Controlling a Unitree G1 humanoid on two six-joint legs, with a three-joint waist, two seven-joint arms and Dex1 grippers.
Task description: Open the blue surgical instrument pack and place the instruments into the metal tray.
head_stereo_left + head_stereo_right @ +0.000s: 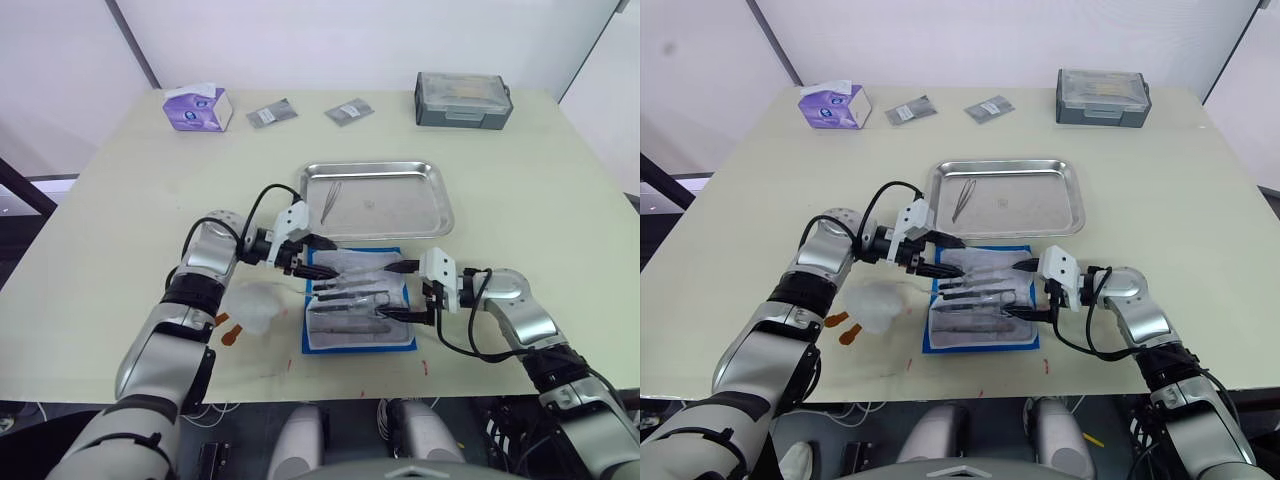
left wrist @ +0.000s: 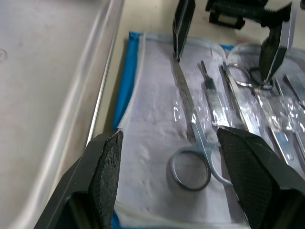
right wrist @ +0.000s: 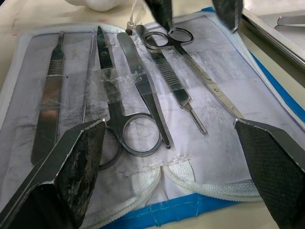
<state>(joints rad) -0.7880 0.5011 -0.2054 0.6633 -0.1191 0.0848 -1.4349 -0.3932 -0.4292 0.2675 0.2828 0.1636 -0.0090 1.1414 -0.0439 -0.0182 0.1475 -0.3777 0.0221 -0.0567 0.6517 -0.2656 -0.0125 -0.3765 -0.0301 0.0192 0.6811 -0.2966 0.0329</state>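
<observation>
The blue surgical instrument pack point(image 1: 358, 335) lies open on the table just in front of the metal tray point(image 1: 430, 200). Its pale inside holds several instruments: scissors point(image 2: 193, 143), a scalpel handle point(image 3: 47, 102) and forceps point(image 3: 147, 95). A pair of tweezers point(image 1: 331, 198) lies in the tray. My left gripper point(image 1: 322, 258) is open over the pack's far left corner, with its fingers on either side of the scissors' handle. My right gripper point(image 1: 400, 291) is open at the pack's right edge and holds nothing.
A purple tissue box point(image 1: 197, 107), two grey sachets point(image 1: 271, 114) and a grey lidded box point(image 1: 463, 99) stand along the table's far side. A soft white charm with orange feet lies left of the pack.
</observation>
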